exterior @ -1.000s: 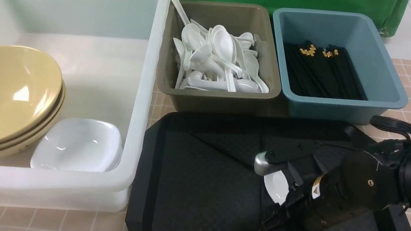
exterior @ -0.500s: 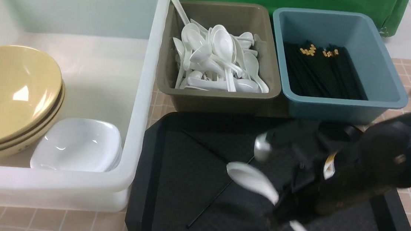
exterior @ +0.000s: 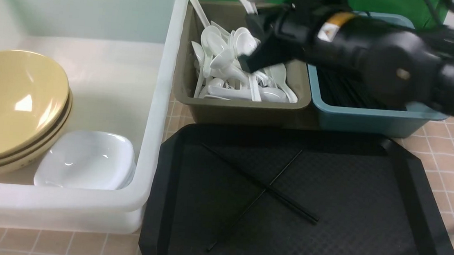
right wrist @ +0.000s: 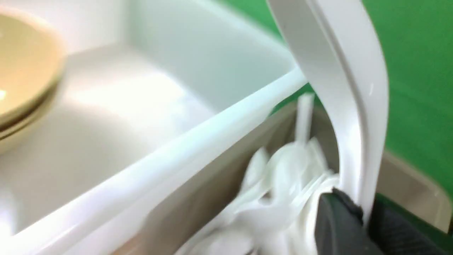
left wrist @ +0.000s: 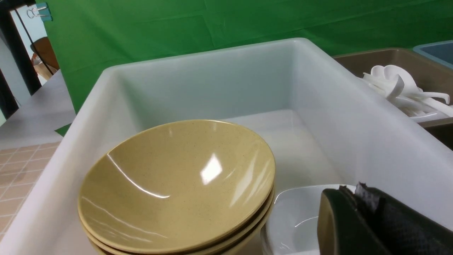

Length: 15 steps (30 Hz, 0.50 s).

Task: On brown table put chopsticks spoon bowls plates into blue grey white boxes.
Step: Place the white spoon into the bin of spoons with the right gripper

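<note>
Gripping a white spoon (right wrist: 348,88) by its handle, the right hand (right wrist: 354,216) is closed on it above the grey box (exterior: 240,114), whose piled spoons lie beneath that hand, while the left hand (left wrist: 354,205) is shut with nothing held, on the robot's side of the white box (left wrist: 212,58) with the plates (left wrist: 300,216) and bowls (left wrist: 177,184). Releasing from this height could let the spoon bounce off the heap or over the rim, and lowering too far could jam the fingers into the pile; the chopsticks (exterior: 255,181) lie crossed on the black tray (exterior: 344,244), nearer the robot than the right hand.

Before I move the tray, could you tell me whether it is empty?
Not empty: black chopsticks lie crossed on the tray.
</note>
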Tool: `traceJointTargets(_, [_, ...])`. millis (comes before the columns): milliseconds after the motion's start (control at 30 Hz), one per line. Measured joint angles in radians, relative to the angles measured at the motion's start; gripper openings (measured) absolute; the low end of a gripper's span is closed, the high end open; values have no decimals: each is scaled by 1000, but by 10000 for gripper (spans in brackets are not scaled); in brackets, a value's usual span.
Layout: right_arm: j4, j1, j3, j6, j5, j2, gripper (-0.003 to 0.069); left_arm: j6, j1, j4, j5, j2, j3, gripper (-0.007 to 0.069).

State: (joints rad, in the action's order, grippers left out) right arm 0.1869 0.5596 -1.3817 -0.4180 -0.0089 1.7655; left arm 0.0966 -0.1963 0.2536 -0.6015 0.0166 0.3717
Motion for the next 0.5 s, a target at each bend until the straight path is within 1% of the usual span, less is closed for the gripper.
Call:
traceJointTargets(67, [0,-39,-95,45,63,92,147,0,0,0,0,0,0,5])
traceJointTargets(133, [0,-73,-155,101,145,148,202,0,0,0,0,0,0,5])
traceJointTargets(167, [0,-86,-175,127,187,165,231,0,0,0,0,0,0,5])
traceJointTargets(200, [0,-105,-199,156,267,181,281,0,0,0,0,0,0,5])
traceJointTargets(233, [0,-111,-210,166,304,186,302,0,0,0,0,0,0,5])
traceJointTargets(267, [-1,-120,-222,178,391,187,342,0,0,0,0,0,0,5])
traceJointTargets(367, [-2,-123,-235,181,549,166,391,0,0,0,1,0,0,5])
traceJointTargets(400, [-2,-122,-236,181,577,164,395,0,0,0,1,0,0,5])
traceJointTargets(467, [-2,-115,-238,181,774,136,407,0,0,0,1,0,0,5])
traceJointTargets(500, [-2,-110,-238,181,816,130,407,0,0,0,1,0,0,5])
